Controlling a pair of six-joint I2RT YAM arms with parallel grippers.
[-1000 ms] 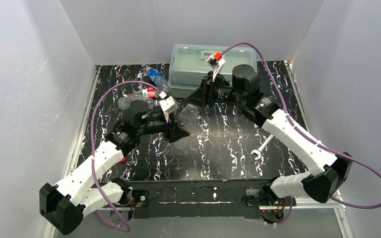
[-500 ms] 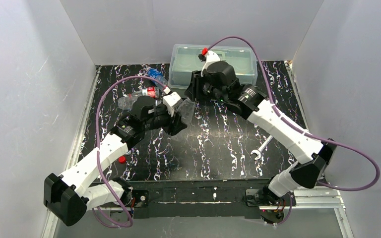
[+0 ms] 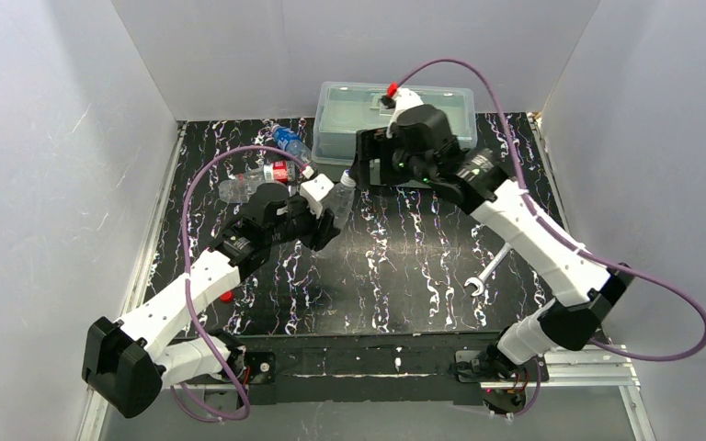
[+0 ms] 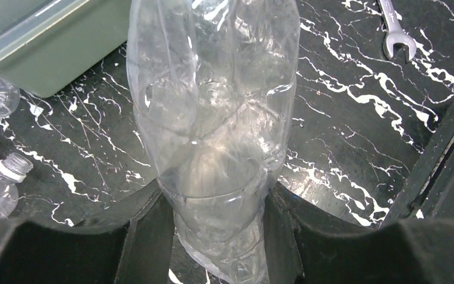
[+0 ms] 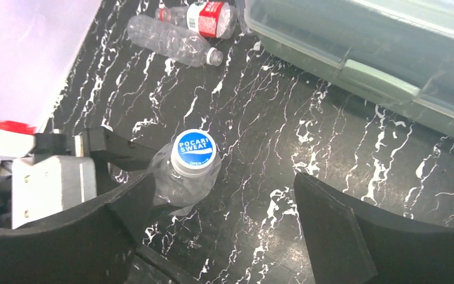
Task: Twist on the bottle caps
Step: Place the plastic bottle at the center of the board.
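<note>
Half hidden by the left arm near the bench's (image 3: 404,266) left edge lies a red cap (image 3: 226,296). At back left, a red-labelled bottle (image 5: 210,13), cut by the frame's top and its print too small to read, lies beside a clear bottle (image 5: 171,41). The left end effector (image 4: 213,201) is clenched on the plain bottle (image 4: 213,106), whose base is hidden between the fingers. The blue cap (image 5: 194,149) on its neck reads "POCARI SWEAT". The right end effector (image 5: 223,180) hangs released, fingers wide either side of that cap. The lidded box (image 3: 395,119) stands just behind. Bare bench separates the bottle from the wrench (image 3: 484,276) at right.
</note>
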